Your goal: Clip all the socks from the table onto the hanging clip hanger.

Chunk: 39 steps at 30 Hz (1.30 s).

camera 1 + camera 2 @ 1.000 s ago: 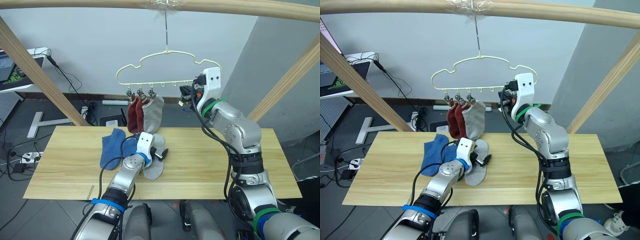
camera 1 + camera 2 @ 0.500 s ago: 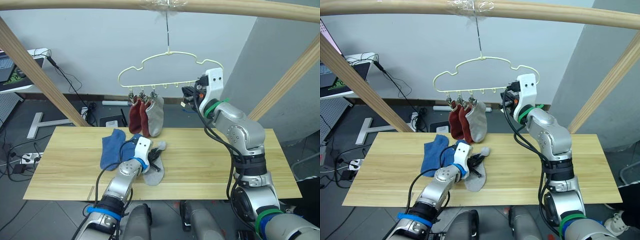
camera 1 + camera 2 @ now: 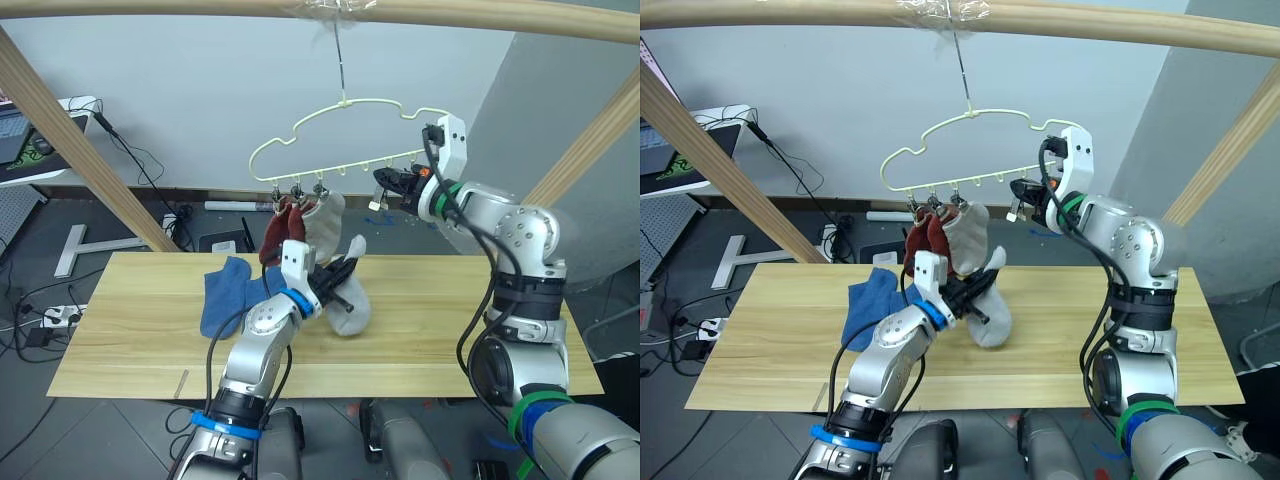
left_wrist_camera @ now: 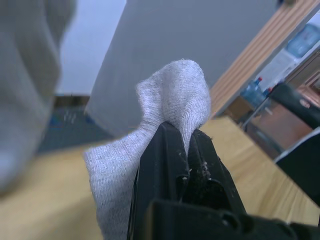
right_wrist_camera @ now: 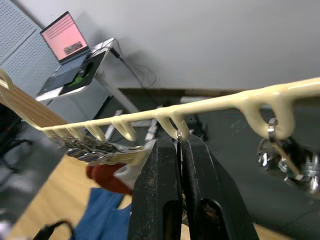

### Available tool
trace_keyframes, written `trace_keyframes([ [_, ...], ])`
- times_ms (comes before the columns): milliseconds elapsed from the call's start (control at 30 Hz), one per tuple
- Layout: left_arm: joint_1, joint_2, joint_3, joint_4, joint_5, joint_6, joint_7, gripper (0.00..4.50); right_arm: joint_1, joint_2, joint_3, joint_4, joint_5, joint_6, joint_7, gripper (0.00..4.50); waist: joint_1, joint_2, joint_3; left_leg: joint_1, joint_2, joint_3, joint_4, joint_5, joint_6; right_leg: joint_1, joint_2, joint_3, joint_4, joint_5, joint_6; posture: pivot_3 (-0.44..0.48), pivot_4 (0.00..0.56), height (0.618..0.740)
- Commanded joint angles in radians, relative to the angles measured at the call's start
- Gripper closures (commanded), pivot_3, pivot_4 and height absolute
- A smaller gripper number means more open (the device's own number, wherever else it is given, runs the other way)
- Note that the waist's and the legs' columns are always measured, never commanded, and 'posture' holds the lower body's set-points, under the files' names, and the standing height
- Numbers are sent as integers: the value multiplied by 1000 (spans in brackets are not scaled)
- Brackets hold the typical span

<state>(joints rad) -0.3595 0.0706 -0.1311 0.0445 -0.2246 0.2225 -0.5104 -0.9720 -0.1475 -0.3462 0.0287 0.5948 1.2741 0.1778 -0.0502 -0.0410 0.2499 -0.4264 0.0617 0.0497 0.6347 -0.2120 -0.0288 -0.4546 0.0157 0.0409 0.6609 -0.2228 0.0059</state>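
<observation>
Lifted off the table [image 3: 450, 320] since a second ago: grey sock [image 3: 349, 297], pinched tight in left gripper [image 3: 343, 277], now just below the hanger [image 3: 345, 140]. Right gripper [image 3: 384, 181] clamped on a clip. Blue socks [image 3: 228, 295] flat on the table. No readable writing.

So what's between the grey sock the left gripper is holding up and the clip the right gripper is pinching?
Only open air between the grey sock and the clip, seen in the left eye view.

no readable text, laptop screen [image 5: 63, 39] shows lines too small to make out
</observation>
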Motion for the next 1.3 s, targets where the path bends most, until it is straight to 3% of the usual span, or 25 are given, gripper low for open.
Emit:
trace_keyframes([
  [33, -41, -19, -18, -45, 1, -2, 9, 4492, -33, 31, -89, 13, 36, 69, -72, 4500, -3, 0, 0, 0, 0, 0, 0, 0, 0, 0, 0, 0, -1, 0, 0, -86, 248, 740],
  [300, -99, -33, -24, -29, 34, -44, 35, 4492, -44, 92, -167, -11, 68, 141, -170, 4500, -3, 0, 0, -3, 0, -2, 0, 0, 0, 0, 0, -2, -2, 0, 0, -91, 247, 740],
  [1300, -104, -18, -44, -15, 159, -226, 94, 4492, -68, 98, -208, 2, 103, 148, -232, 4500, -4, 0, 0, -5, 0, -4, 1, 0, 0, -1, 0, -3, -3, 0, 1, -98, 246, 740],
])
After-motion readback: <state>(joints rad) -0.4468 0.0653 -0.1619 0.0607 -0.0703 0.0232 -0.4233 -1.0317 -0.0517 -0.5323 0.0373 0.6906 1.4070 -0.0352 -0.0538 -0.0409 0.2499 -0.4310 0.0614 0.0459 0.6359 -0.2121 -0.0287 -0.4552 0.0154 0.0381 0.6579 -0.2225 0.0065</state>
